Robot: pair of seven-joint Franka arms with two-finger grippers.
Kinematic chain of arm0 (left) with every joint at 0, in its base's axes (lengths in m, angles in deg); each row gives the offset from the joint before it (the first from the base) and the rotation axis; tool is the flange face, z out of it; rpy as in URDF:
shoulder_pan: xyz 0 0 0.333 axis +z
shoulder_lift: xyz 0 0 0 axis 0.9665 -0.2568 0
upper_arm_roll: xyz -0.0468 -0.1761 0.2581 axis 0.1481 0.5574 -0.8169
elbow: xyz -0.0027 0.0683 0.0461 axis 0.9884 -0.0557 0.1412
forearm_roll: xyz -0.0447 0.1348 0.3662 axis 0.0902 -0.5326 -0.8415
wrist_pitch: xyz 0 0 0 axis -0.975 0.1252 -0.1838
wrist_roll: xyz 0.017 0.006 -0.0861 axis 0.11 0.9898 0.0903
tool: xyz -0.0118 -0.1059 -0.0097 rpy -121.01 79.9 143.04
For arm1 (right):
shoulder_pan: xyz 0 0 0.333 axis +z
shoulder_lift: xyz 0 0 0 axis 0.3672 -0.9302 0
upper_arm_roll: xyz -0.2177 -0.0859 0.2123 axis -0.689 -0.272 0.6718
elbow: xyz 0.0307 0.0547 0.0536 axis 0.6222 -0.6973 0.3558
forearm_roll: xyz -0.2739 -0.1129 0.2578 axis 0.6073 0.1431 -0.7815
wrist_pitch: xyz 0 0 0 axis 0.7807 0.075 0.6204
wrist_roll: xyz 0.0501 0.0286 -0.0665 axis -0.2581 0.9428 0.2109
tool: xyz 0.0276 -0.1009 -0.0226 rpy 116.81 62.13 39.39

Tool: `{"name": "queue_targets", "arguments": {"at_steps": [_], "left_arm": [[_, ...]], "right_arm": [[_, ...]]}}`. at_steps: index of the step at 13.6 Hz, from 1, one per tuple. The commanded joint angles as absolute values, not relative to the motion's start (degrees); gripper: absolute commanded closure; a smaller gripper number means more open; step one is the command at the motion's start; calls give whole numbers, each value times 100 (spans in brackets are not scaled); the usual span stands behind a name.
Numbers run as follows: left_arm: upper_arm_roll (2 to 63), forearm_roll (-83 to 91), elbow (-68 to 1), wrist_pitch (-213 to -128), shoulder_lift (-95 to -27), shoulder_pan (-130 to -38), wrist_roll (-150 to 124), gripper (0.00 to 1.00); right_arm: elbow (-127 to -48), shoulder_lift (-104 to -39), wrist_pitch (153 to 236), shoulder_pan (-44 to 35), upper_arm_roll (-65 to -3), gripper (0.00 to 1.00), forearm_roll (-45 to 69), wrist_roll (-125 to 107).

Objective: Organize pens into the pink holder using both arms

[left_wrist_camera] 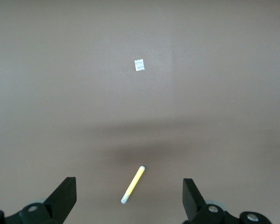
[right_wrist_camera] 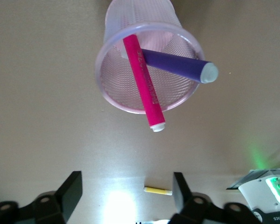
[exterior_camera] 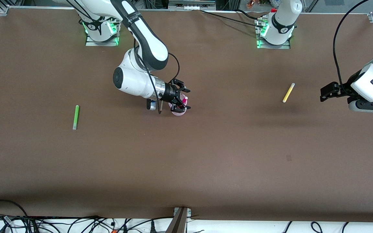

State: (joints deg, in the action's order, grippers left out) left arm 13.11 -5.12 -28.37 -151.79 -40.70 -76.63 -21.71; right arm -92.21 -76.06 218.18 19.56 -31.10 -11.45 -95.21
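Note:
The pink holder [exterior_camera: 177,112] stands mid-table and also shows in the right wrist view [right_wrist_camera: 113,88]. The magenta pen [right_wrist_camera: 143,81] and the dark purple pen [right_wrist_camera: 176,66] lean inside it. My right gripper [exterior_camera: 186,98] is open and empty just above the holder, which its wrist view [right_wrist_camera: 126,193] looks down on. The yellow pen [exterior_camera: 288,93] lies on the table toward the left arm's end. My left gripper [exterior_camera: 324,94] is open and empty in the air beside that pen, and the yellow pen [left_wrist_camera: 133,185] shows between its fingers. The green pen [exterior_camera: 75,117] lies toward the right arm's end.
A small pale patch [left_wrist_camera: 139,65] marks the brown table [exterior_camera: 206,155]. The arm bases [exterior_camera: 101,30] stand at the table's edge farthest from the front camera. Cables [exterior_camera: 76,223] lie past the edge nearest it.

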Motion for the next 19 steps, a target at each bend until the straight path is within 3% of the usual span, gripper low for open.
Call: {"name": "queue_targets", "arguments": {"at_steps": [1, 6, 8, 14, 19], "left_arm": [[1321, -482, -2770, -15126, -4032, -7626, -2283, 0], [1329, -491, -2761, -15143, -4032, -7626, -2274, 0], [1329, -482, -2769, -15135, -4032, -7626, -2274, 0], [1329, -482, -2796, -15170, -4093, -7609, -2283, 0], [1329, -482, -2787, -15170, -4111, -7644, -2283, 0]], "right_arm": [[-9267, -7276, 21706, 2003, -3205, 1, -407, -9525], [-9214, -6635, 21232, 2003, -3547, 0, 1588, -9228], [-9205, -6406, 20978, 1994, -3853, 0, 1776, -8763], [-9064, -5431, 18914, 2003, -4908, 0, 2171, -6978], [-9126, -4465, 17691, 1959, -5471, 0, 3207, -5407]]}}
